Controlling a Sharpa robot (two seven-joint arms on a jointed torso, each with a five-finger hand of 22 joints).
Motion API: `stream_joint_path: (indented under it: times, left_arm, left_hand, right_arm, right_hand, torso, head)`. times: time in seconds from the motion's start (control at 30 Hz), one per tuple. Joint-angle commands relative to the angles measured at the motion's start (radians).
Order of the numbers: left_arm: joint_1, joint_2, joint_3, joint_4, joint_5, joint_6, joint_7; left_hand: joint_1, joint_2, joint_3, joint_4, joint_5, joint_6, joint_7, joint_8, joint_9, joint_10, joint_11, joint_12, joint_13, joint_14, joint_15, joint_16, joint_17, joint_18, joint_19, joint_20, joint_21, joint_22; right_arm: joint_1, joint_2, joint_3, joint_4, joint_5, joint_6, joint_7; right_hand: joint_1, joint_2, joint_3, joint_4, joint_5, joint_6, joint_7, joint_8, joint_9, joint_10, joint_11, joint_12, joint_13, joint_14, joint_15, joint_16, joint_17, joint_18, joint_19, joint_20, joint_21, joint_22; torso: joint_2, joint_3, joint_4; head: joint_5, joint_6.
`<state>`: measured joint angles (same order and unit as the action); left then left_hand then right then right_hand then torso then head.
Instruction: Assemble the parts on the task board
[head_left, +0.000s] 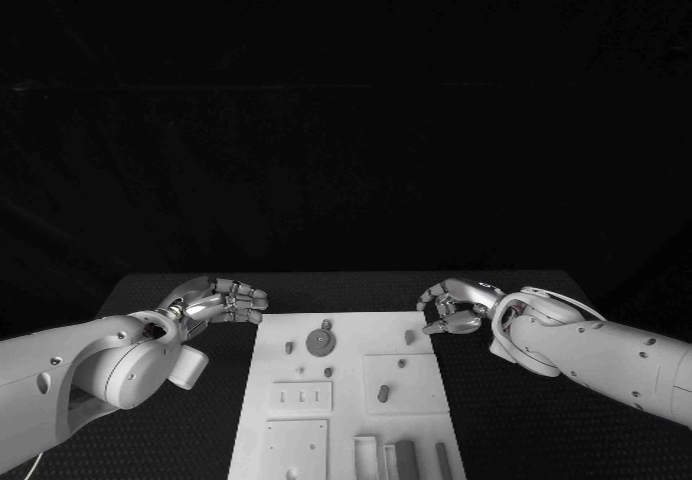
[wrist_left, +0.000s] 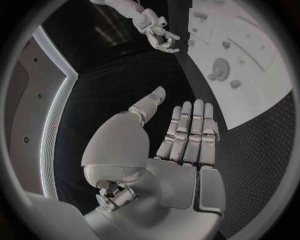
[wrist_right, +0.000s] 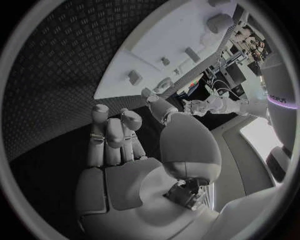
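The white task board (head_left: 346, 400) lies in the middle of the black table, also visible as the board (wrist_left: 250, 75) and the board (wrist_right: 181, 45) in the wrist views. On its far part sit a grey round disc (head_left: 320, 342) and small pegs (head_left: 410, 337); another peg (head_left: 384, 393) stands mid-board, and long pieces (head_left: 404, 458) lie at its near end. My left hand (head_left: 216, 300) hovers off the board's far left corner; my left hand (wrist_left: 184, 135) has straight fingers and holds nothing. My right hand (head_left: 459, 306) hangs by the far right corner; my right hand (wrist_right: 115, 137) has slightly bent fingers and an empty palm.
A panel with three slots (head_left: 304, 396) and a square plate (head_left: 294, 445) sit on the board's left side. Black textured table (head_left: 519, 430) runs along both sides of the board. The right hand (wrist_left: 159, 35) and the left hand (wrist_right: 209, 106) appear across the board in each other's wrist views.
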<state>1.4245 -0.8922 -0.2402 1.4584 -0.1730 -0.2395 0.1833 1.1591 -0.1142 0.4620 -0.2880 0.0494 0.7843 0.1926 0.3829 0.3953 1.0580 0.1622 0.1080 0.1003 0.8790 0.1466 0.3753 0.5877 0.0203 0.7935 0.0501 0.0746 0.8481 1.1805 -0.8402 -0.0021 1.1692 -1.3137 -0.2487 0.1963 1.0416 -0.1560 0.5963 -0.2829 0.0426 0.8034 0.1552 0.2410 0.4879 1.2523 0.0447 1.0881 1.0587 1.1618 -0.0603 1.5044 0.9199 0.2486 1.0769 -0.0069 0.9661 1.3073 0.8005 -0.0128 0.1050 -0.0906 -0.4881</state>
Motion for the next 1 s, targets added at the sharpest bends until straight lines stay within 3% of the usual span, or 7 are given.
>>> stream_joint_path:
  times: [0.03, 0.13, 0.3, 0.77, 0.87, 1.0]
  left_arm:
    - [0.002, 0.003, 0.001, 0.000, -0.005, 0.012, 0.015]
    - [0.002, 0.002, 0.001, -0.001, -0.005, 0.013, 0.016]
    - [0.002, 0.002, 0.001, -0.002, -0.005, 0.014, 0.016]
    - [0.001, 0.001, 0.001, 0.001, -0.005, 0.019, 0.014]
    - [0.001, 0.003, 0.001, 0.000, -0.005, 0.020, 0.014]
    - [0.001, 0.001, 0.001, 0.000, -0.005, 0.020, 0.015]
  left_hand:
    - [-0.002, 0.007, -0.005, 0.000, 0.002, 0.005, 0.002, 0.001, -0.001, 0.004, 0.004, 0.001, 0.000, 0.001, 0.000, -0.006, 0.001, -0.014, -0.001, -0.003, -0.005, -0.002]
    - [-0.002, 0.007, -0.005, 0.000, 0.002, 0.005, 0.002, 0.000, -0.001, 0.004, 0.004, 0.000, 0.000, 0.001, 0.000, -0.006, 0.001, -0.014, -0.001, -0.003, -0.005, -0.002]
    - [-0.002, 0.006, -0.005, 0.000, 0.002, 0.004, 0.003, 0.000, -0.001, 0.003, 0.004, 0.000, 0.000, 0.001, 0.000, -0.007, 0.002, -0.014, -0.001, -0.003, -0.005, -0.002]
    - [-0.003, 0.006, -0.005, 0.000, 0.002, 0.004, 0.003, -0.001, -0.001, 0.003, 0.004, -0.001, -0.001, 0.000, 0.000, -0.008, 0.002, -0.014, -0.001, -0.003, -0.005, -0.002]
    - [-0.003, 0.006, -0.005, 0.000, 0.002, 0.004, 0.004, -0.001, -0.002, 0.003, 0.005, -0.001, -0.001, 0.000, 0.000, -0.008, 0.002, -0.014, -0.001, -0.003, -0.005, -0.002]
    - [-0.004, 0.007, -0.006, 0.001, 0.002, 0.004, 0.004, -0.001, -0.002, 0.003, 0.005, -0.001, -0.001, 0.000, 0.000, -0.008, 0.003, -0.015, -0.001, -0.003, -0.005, -0.002]
  right_arm:
    - [-0.020, 0.002, -0.001, -0.012, -0.008, 0.047, 0.018]
    - [-0.035, 0.009, -0.001, -0.020, -0.013, 0.041, 0.018]
    - [-0.054, 0.029, -0.001, -0.034, -0.022, 0.016, 0.006]
    - [-0.057, 0.066, -0.001, -0.060, -0.030, -0.024, -0.017]
    - [-0.068, 0.080, -0.001, -0.074, -0.030, -0.027, -0.016]
    - [-0.077, 0.093, -0.001, -0.087, -0.030, -0.036, -0.015]
  right_hand:
    - [0.012, -0.001, -0.001, -0.007, 0.006, -0.003, 0.003, 0.003, 0.001, -0.007, -0.001, 0.004, 0.002, -0.008, -0.002, -0.001, -0.001, 0.013, -0.011, 0.000, -0.007, 0.019]
    - [0.015, -0.004, -0.003, -0.007, 0.006, -0.005, 0.003, 0.002, 0.001, -0.008, -0.001, 0.003, 0.002, -0.009, -0.003, -0.001, -0.001, 0.013, -0.012, 0.001, -0.007, 0.019]
    - [0.016, -0.006, -0.006, -0.006, 0.006, -0.009, 0.002, 0.000, 0.001, -0.009, -0.002, 0.003, 0.002, -0.011, -0.003, -0.001, -0.001, 0.013, -0.013, 0.002, -0.007, 0.019]
    - [0.012, 0.000, -0.010, -0.002, 0.006, -0.011, 0.002, 0.000, 0.001, -0.007, -0.002, 0.005, 0.003, -0.003, -0.004, 0.002, 0.011, 0.013, -0.011, 0.003, -0.005, 0.019]
    - [0.012, 0.003, -0.011, -0.001, 0.006, -0.010, 0.002, 0.000, 0.001, -0.007, -0.002, 0.006, 0.003, -0.003, -0.004, 0.003, 0.011, 0.013, -0.010, 0.004, -0.005, 0.019]
    - [0.009, 0.010, -0.012, 0.000, 0.006, -0.009, 0.003, 0.001, 0.002, -0.006, -0.001, 0.007, 0.003, 0.000, -0.003, 0.004, 0.013, 0.013, -0.008, 0.004, -0.004, 0.019]
  torso:
    - [0.000, 0.0001, -0.0004]
    - [0.000, -0.0015, 0.0025]
    - [0.001, -0.0014, 0.0023]
    - [-0.001, -0.0050, 0.0023]
    - [-0.002, -0.0041, 0.0023]
    - [-0.002, -0.0058, 0.0058]
  head:
    - [0.000, -0.002]
    - [-0.002, -0.007]
    - [0.000, -0.012]
    - [0.003, -0.029]
    - [0.005, -0.032]
    - [0.005, -0.036]
